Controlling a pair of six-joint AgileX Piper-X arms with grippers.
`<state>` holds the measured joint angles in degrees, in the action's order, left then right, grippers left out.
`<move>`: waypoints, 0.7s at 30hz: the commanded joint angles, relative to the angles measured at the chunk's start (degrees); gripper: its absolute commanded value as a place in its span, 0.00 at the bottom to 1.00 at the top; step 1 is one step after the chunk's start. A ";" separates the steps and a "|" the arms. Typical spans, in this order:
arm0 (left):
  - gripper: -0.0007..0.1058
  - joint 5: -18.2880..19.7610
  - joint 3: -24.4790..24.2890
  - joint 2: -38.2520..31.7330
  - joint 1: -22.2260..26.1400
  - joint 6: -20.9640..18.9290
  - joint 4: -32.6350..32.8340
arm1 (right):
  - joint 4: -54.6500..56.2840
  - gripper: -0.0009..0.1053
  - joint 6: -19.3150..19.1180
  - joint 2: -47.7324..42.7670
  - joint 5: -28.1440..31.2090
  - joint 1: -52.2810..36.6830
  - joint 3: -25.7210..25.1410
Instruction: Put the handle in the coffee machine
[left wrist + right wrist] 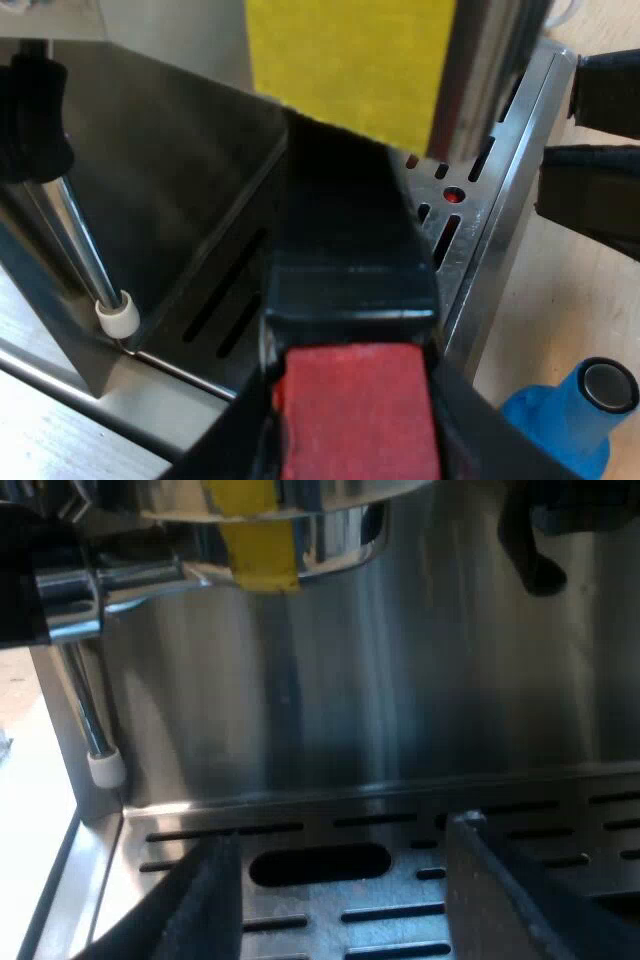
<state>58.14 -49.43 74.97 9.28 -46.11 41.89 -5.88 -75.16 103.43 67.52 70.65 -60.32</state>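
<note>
Firmly, left gripper [355,445] clamps the dark red-ended handle [345,240]
Right gripper [350,905] gapes wide above the slotted steel tray [560,820] of the silver espresso machine [400,680]

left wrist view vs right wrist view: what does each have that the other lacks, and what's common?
Left wrist view adds: the handle, dark with a red end, clamped in the left end effector; a blue tamper near the drip tray; the right end effector at the tray's edge.
Right wrist view adds: the round metal group head, and the right end effector's own fingers, spread open above the tray.
Shared: the slotted drip tray, the steam wand with its white tip, the yellow tape.
</note>
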 commanded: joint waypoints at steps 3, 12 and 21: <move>0.01 9.64 -1.75 -2.19 0.00 0.03 -1.93 | -5.11 0.46 3.05 1.50 4.32 -1.25 -0.12; 0.01 9.64 -1.75 -2.19 0.00 0.03 -1.93 | -12.34 0.43 -0.34 5.44 2.68 -3.91 -0.12; 0.01 9.64 -1.75 -2.19 0.00 0.03 -1.93 | -16.90 0.13 -8.61 5.79 0.17 -7.73 -0.12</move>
<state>58.25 -49.43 74.97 9.28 -46.00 41.89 -21.45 -80.50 109.51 67.96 63.95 -60.32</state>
